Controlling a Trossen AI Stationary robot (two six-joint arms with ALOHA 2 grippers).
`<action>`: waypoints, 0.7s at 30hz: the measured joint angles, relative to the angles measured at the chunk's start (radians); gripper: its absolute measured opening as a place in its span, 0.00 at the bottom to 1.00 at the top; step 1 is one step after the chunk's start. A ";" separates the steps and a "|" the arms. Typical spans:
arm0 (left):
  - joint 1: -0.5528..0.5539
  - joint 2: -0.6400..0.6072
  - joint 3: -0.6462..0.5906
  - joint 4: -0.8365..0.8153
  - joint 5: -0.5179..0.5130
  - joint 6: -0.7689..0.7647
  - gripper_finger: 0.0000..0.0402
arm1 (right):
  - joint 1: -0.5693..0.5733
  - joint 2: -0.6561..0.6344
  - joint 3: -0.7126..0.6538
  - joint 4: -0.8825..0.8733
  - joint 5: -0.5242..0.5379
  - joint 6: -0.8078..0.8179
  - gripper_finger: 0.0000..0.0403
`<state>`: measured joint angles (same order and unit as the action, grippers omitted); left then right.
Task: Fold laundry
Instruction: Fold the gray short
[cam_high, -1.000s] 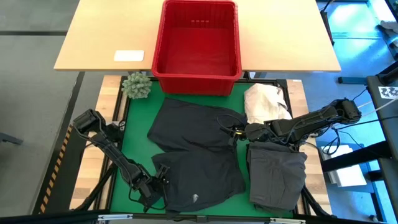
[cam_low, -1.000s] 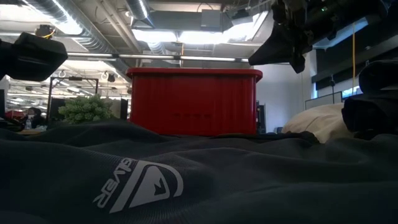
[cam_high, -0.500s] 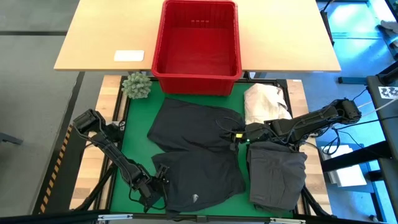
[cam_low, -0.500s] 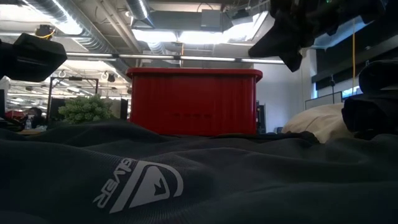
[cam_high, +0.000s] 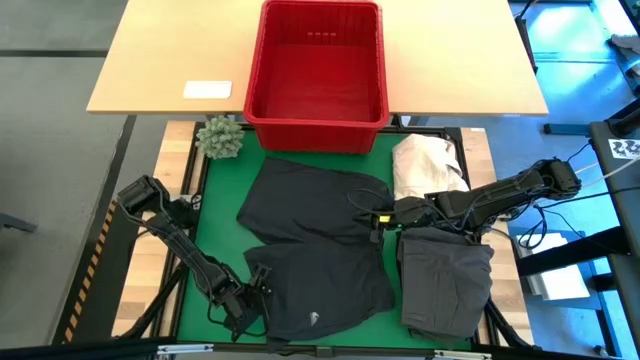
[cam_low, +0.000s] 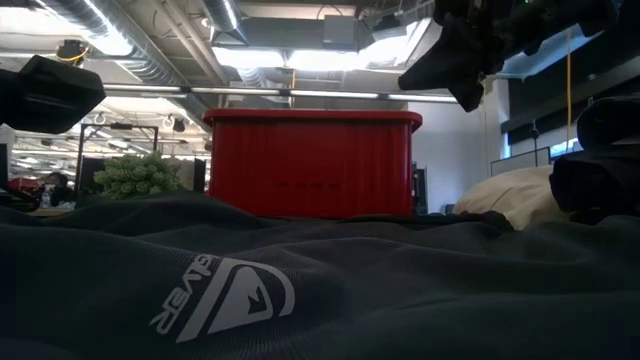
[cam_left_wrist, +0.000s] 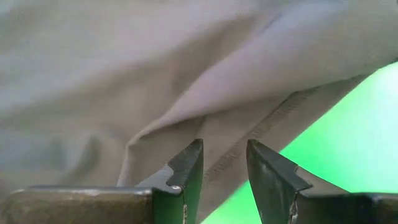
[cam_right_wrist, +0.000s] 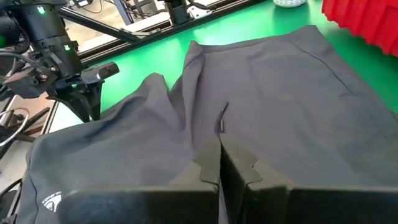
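Soft matte dark shorts spread on green mat, left gripper part-open at hem, right gripper pressed together, raised.

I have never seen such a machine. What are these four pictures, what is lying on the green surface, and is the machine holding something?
This is a robot with two dark arms, each ending in a two-finger hand. One picture looks straight down on the table, one looks level across it, and two come from cameras on the wrists.

On the green mat lie dark shorts spread flat, a folded dark grey garment and a cream-white cloth heap. A red basket and a small green plant stand behind them.

The left hand is at the near left edge of the shorts, its fingers slightly apart with cloth just ahead of them; I cannot tell whether it grips it. The right hand is shut, above the shorts' right edge, holding nothing.
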<state>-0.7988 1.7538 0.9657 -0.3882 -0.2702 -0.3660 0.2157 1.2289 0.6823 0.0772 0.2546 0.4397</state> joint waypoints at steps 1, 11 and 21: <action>0.000 0.000 0.000 0.000 0.004 0.000 0.29 | 0.000 0.000 0.000 0.000 0.003 -0.001 0.00; -0.001 0.000 0.000 0.000 0.068 -0.010 0.29 | 0.000 0.000 0.000 0.000 0.033 -0.003 0.00; 0.000 0.000 0.000 0.000 0.160 -0.038 0.29 | 0.000 0.000 0.000 0.000 0.051 -0.003 0.00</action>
<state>-0.7990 1.7538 0.9657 -0.3885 -0.1107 -0.4042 0.2157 1.2289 0.6823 0.0769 0.3058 0.4362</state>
